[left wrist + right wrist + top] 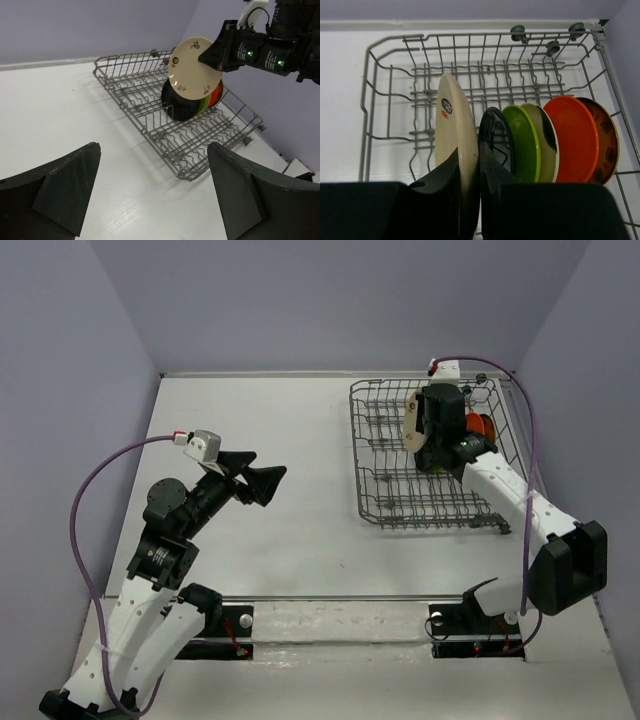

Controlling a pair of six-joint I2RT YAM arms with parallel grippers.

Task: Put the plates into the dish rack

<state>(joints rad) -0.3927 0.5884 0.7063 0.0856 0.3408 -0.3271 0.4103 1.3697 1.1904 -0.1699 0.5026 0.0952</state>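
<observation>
With our right gripper [468, 161] we pinch the cream plate [451, 120] on edge above the rack [390, 37]. Its slot seems straight below, just left of the black plate [495, 140]. Our left gripper [265, 478] gapes, well apart.

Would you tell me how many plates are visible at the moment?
6. Five stand in the dish rack: black, lime green, cream, orange, brown. The beige plate is held in the right gripper beside the black one. None seems hidden.

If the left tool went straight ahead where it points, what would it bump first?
Probably the right arm or the plate it holds; depth is unclear, so maybe the wall beyond.
</observation>
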